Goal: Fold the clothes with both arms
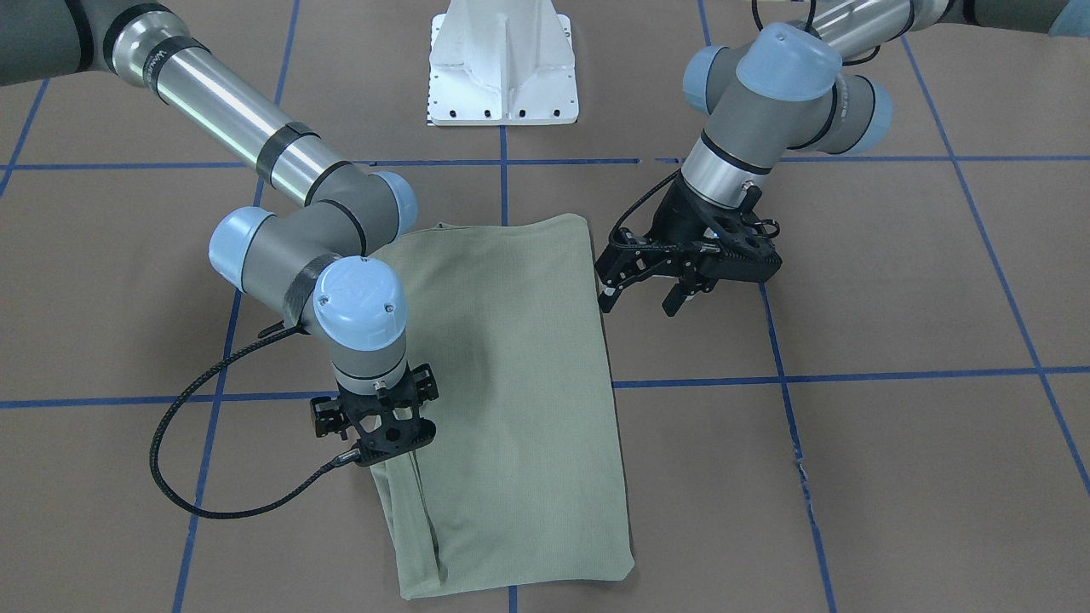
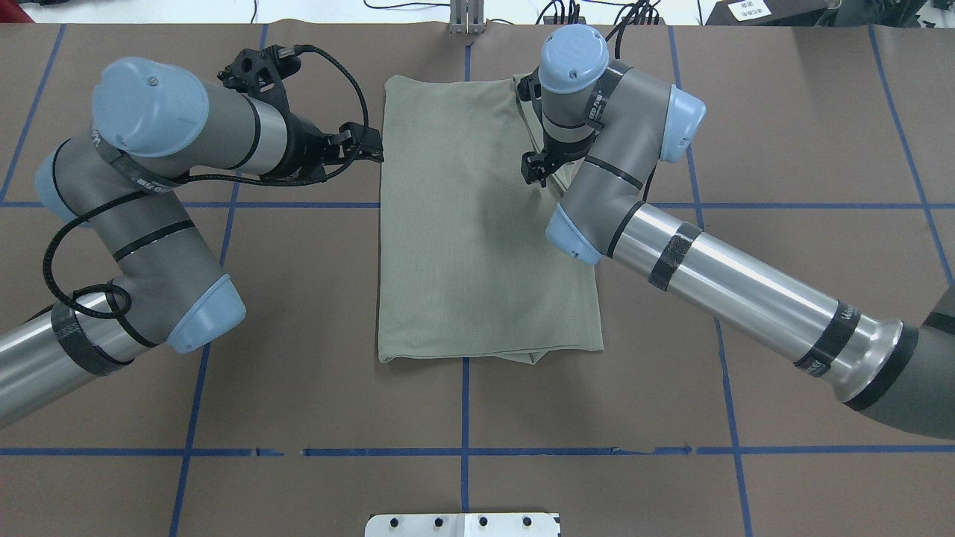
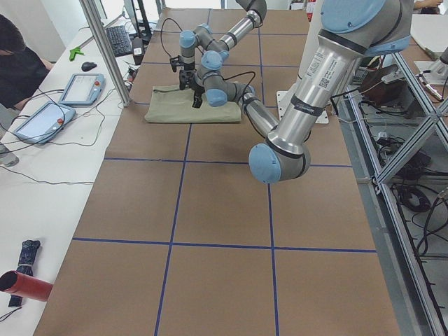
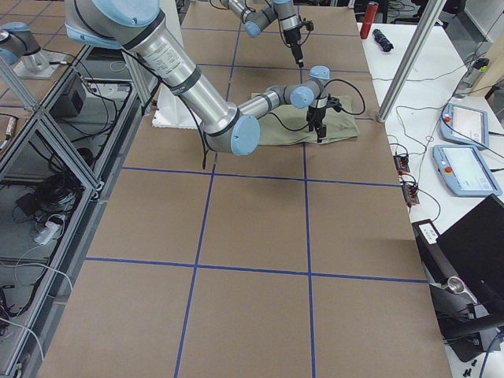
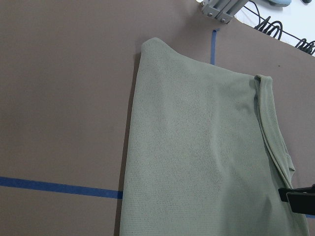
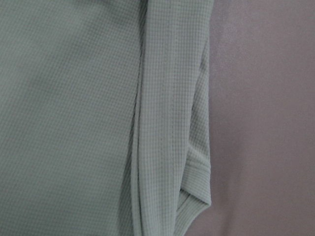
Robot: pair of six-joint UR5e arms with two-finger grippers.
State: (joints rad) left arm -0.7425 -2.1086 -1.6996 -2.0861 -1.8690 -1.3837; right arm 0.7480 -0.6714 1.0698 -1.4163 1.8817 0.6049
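shirt (image 1: 511,358): folded strip, flat on table (image 1: 894,281) between arms | axis: robot-to-operator side; neck end not discernible | handling: judged light, limp knit; take layered long-edge corners | left gripper (image 1: 637,305): spread, empty, beside edge | right gripper (image 1: 390,444): over opposite edge, open

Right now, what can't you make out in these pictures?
- Right gripper, its jaws: partly hidden under its own wrist in the overhead view, though open.
- Shirt, right-hand edge: partly covered by the right arm, overhead view.
- Shirt's folds: too small in both side views.
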